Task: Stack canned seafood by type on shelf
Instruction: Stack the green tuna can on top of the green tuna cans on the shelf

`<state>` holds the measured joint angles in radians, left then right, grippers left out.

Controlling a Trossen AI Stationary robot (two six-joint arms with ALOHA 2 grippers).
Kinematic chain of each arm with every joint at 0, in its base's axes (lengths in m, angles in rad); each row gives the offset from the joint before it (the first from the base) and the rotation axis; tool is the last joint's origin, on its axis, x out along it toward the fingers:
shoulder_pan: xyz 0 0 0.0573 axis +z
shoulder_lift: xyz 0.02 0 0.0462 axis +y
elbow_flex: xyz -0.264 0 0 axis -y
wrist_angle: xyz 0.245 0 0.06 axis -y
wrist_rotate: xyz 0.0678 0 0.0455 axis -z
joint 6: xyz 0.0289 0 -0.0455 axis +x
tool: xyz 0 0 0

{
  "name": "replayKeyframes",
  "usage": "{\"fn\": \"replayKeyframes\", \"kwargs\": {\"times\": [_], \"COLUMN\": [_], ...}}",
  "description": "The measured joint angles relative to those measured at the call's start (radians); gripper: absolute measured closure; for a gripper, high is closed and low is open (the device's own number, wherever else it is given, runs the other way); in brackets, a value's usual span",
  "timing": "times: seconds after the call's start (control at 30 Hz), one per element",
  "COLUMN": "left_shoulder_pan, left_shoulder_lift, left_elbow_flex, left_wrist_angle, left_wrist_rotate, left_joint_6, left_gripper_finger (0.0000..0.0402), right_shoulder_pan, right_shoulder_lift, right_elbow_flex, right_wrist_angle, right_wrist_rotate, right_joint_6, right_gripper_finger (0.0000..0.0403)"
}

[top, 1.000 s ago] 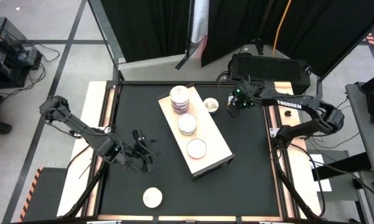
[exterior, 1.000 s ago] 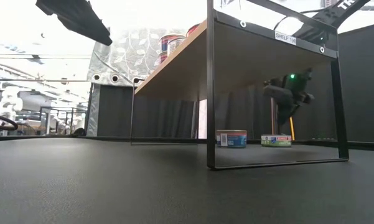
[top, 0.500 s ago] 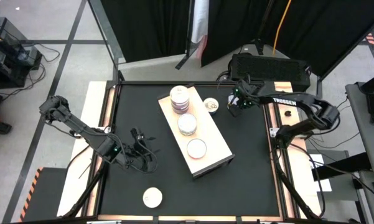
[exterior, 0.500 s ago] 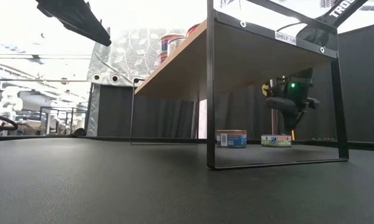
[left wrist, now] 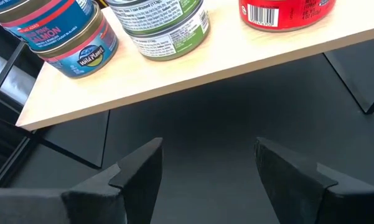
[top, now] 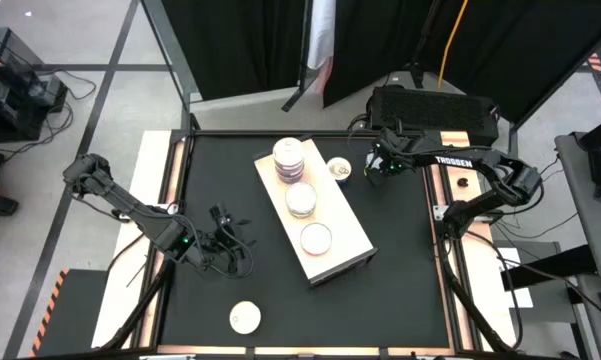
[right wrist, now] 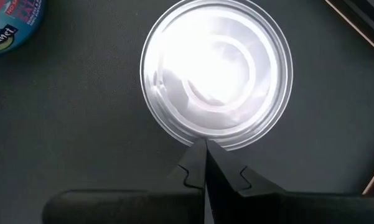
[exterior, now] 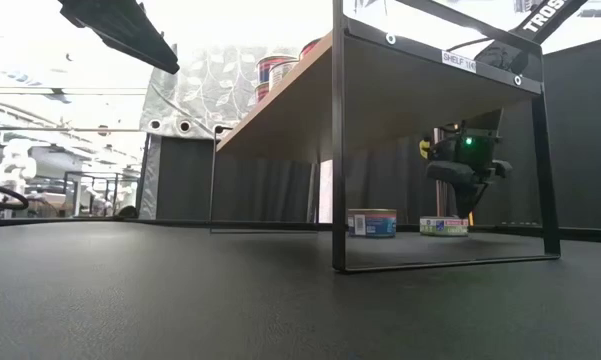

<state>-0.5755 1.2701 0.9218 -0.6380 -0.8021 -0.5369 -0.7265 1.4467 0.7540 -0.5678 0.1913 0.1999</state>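
Observation:
The shelf (top: 342, 232) is a pale wood board on a black frame, lying slantwise mid-table. Canned seafood rests on it: a stack (top: 289, 158) at the far end, then another stack and a single tin. One silvery-topped tin (right wrist: 216, 74) stands on the table by the shelf's far right side (top: 340, 168). My right gripper (right wrist: 205, 146) is shut, pointing down at this tin's rim. My left gripper (left wrist: 208, 146) hangs open left of the shelf (top: 235, 228), with nothing between its fingers. It faces the board's edge and the tins there (left wrist: 168, 28). My right gripper points steeply down with its shut fingertips (right wrist: 198, 155) at the near rim (right wrist: 193, 138) of the silvery-topped tin, which stands flat on the table. Whether the tips touch the rim, I cannot tell.
A blue-labelled tin (exterior: 371, 222) stands on the table under the shelf, beside the green-labelled one (exterior: 444, 227). One more tin (top: 244, 317) lies near the table's front edge. The shelf's black frame legs (exterior: 338, 150) rise beside my right gripper (exterior: 469, 212).
My right gripper has come down toward the silvery-topped tin on the table, tipping a little steeper, and has stayed shut. The tins have not moved.

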Motion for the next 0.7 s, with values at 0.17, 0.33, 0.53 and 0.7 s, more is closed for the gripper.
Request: {"fn": "replayKeyframes", "kwargs": {"times": [0.17,0.33,0.53,0.7], "left_shoulder_pan": [0.0,0.0,0.0,0.0], "left_shoulder_lift": [0.0,0.0,0.0,0.0], "left_elbow_flex": [0.0,0.0,0.0,0.0], "left_wrist_angle": [0.0,0.0,0.0,0.0], "left_wrist_rotate": [0.0,0.0,0.0,0.0], "left_joint_6": [0.0,-0.001,-0.006,-0.006], "left_gripper_finger": [0.0148,0.0148,0.0148,0.0148], "right_shoulder_pan": [0.001,0.009,0.012,0.031], "right_shoulder_lift": [0.0,0.011,0.011,0.004], "right_elbow_flex": [0.0,-0.011,-0.079,-0.124], "right_wrist_angle": [-0.038,-0.069,-0.048,-0.01], "right_wrist_rotate": [-0.001,-0.012,-0.01,0.004], "right_joint_6": [0.027,0.048,0.075,0.092], "right_gripper_finger": [0.0403,0.0403,0.0402,0.0402]}}
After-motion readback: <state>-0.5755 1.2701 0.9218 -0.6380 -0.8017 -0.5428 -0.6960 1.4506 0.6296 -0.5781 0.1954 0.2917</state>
